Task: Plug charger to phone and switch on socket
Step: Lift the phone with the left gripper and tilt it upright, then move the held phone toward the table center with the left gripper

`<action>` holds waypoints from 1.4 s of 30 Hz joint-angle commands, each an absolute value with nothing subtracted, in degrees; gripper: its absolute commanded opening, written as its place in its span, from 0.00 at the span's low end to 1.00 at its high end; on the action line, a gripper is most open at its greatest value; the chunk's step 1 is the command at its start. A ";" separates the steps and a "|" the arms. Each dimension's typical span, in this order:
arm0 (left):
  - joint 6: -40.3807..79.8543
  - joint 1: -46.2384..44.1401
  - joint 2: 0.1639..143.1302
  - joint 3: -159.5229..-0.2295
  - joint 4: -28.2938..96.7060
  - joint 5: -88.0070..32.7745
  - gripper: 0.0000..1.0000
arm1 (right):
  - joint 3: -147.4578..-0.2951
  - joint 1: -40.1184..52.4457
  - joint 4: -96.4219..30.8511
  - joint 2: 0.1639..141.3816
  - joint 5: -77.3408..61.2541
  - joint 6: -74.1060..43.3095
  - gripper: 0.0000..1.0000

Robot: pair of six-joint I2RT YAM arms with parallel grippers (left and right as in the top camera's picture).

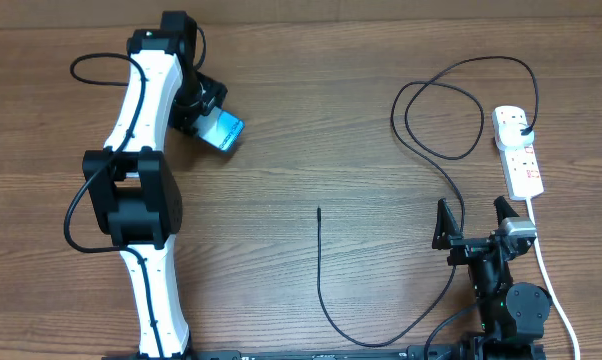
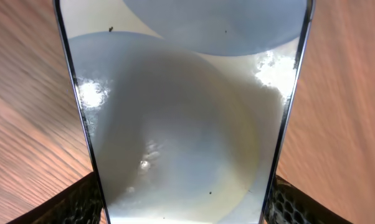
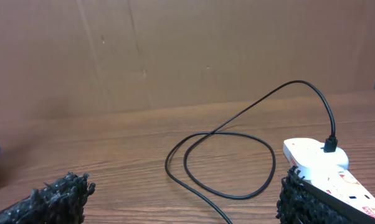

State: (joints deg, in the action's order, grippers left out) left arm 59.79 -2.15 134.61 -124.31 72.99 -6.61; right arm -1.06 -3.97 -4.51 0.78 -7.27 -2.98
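The left gripper (image 2: pixel 184 205) clamps the phone (image 1: pixel 225 131) by its slick edges; right gripper (image 1: pixel 473 222) stands wide apart. The charger (image 1: pixel 319 260) looks limp: grasp just behind its tip.

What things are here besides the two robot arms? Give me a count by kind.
Phone: 1
Black charger cable: 1
White power strip: 1
Total: 3
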 commanded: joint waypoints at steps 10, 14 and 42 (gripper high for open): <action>59.11 -2.28 134.45 -128.70 73.58 -43.90 0.04 | -0.45 -3.49 -4.21 0.16 -7.35 -2.72 1.00; 59.13 -2.22 134.45 -128.70 73.54 -51.44 0.04 | -0.45 -3.49 -4.21 0.16 -7.35 -2.72 1.00; 57.78 -2.31 134.45 -128.70 73.69 -79.26 0.04 | -0.45 -3.49 -4.21 0.16 -7.35 -2.72 1.00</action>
State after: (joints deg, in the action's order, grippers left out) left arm 59.57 -2.15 134.63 -126.82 73.71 -73.95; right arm -1.06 -3.97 -4.51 0.78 -7.25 -2.96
